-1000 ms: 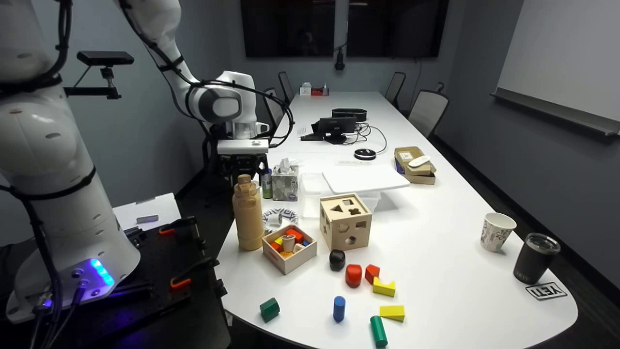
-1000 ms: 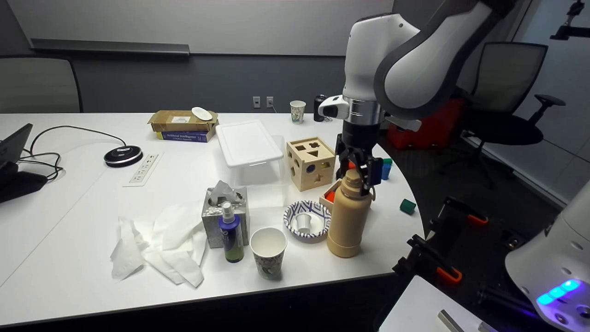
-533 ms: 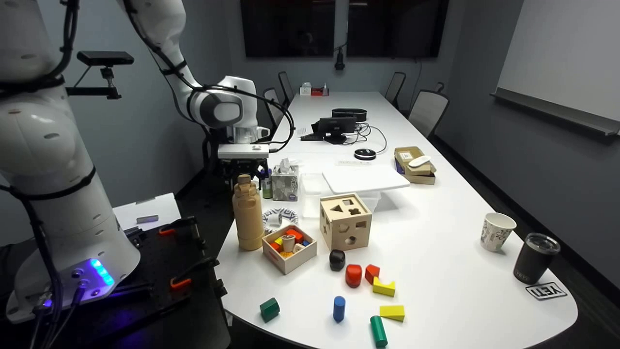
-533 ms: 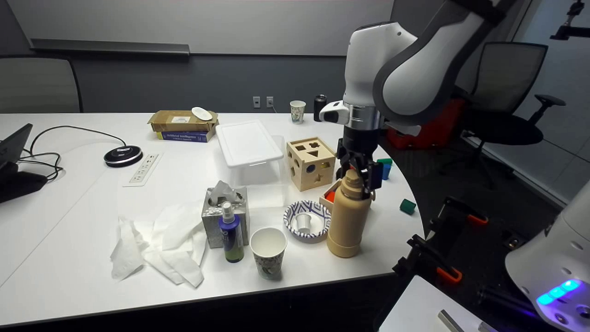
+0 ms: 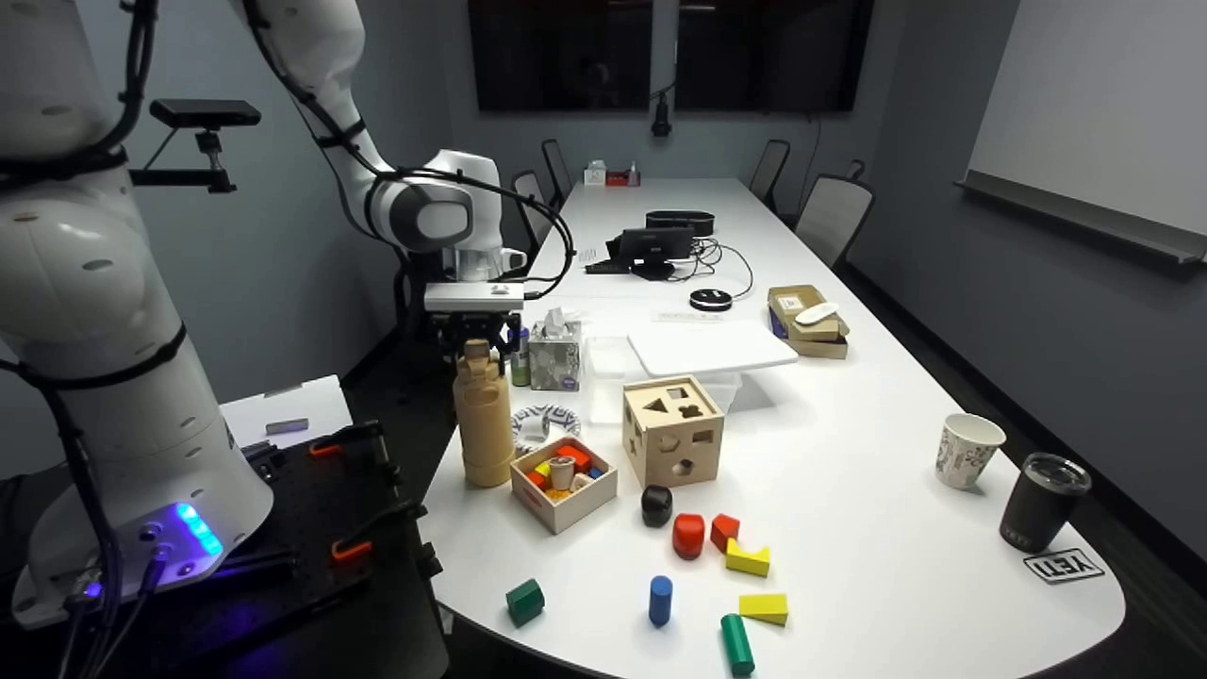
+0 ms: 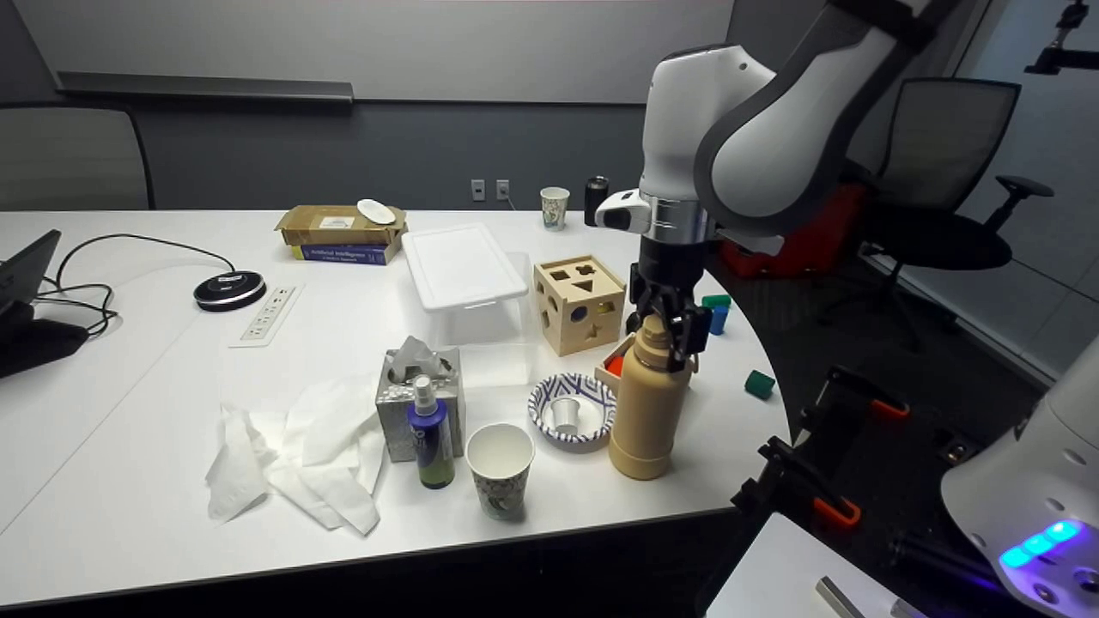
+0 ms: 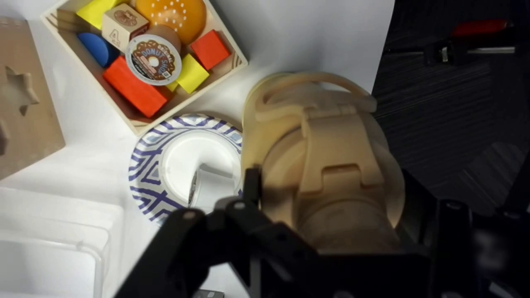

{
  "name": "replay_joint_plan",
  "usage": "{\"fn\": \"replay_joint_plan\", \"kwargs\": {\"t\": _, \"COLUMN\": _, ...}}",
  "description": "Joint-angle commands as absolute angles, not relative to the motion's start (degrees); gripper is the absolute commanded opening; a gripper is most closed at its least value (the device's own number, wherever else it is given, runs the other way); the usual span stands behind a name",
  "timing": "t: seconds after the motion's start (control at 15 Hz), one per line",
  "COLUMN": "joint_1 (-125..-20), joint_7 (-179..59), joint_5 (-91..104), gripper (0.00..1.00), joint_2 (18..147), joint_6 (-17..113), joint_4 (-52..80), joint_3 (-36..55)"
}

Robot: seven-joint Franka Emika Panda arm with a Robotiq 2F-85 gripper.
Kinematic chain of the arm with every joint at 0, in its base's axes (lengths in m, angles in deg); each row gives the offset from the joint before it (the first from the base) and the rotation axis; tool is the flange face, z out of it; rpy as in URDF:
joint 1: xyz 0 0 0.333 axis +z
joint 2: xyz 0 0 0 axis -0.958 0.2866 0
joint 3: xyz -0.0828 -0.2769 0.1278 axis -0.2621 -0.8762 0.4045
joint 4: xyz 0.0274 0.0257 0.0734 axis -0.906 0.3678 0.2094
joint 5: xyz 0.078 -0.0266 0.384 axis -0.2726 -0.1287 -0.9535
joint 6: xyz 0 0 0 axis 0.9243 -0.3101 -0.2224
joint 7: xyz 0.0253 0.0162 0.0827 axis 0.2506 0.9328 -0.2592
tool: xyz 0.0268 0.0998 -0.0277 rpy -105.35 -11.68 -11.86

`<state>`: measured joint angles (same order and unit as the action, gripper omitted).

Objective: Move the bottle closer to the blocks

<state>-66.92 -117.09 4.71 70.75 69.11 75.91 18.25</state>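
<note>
Bottle (image 6: 650, 410), tan, one: upright on the bench (image 5: 849, 528), near its edge, beside the bowl (image 7: 180, 159). Fingers (image 7: 252, 186), mine: one each side of the bottle's top, presumably because that narrower part suits my span; whether they press, I cannot tell. Blocks (image 5: 688, 536), loose: well apart from the bottle. Toy tray (image 5: 586, 503): stands between, so lifting seems wiser than sliding.

The arm (image 5: 132, 424) presents a smooth, rounded white finish. Dark grey trim (image 6: 705, 163) borders a pale, rounded joint cover (image 5: 441, 219). Black cables (image 5: 140, 57) run externally; black straps (image 5: 173, 351) encircle the links. The white base (image 5: 141, 490) carries a bright blue light strip (image 5: 198, 530). A silver ring (image 6: 677, 221) sits above a black wrist section (image 6: 670, 260). The jaws are black, with round screw heads (image 7: 239, 205).
</note>
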Motion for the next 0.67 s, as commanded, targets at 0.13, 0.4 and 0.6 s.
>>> {"fn": "replay_joint_plan", "kwargs": {"t": 0.13, "joint_1": -68.2, "joint_7": -116.6, "joint_5": 1.5, "gripper": 0.53, "joint_2": 69.0, "joint_6": 68.6, "joint_4": 75.6, "joint_3": 19.7}}
{"fn": "replay_joint_plan", "kwargs": {"t": 0.4, "joint_1": -67.9, "joint_7": -113.5, "joint_5": -0.9, "gripper": 0.53, "joint_2": 65.6, "joint_6": 61.9, "joint_4": 73.9, "joint_3": 20.0}}
{"fn": "replay_joint_plan", "kwargs": {"t": 0.6, "joint_1": -67.4, "joint_7": -109.2, "joint_5": 0.8, "gripper": 0.53, "joint_2": 63.2, "joint_6": 58.0, "joint_4": 72.6, "joint_3": 19.7}}
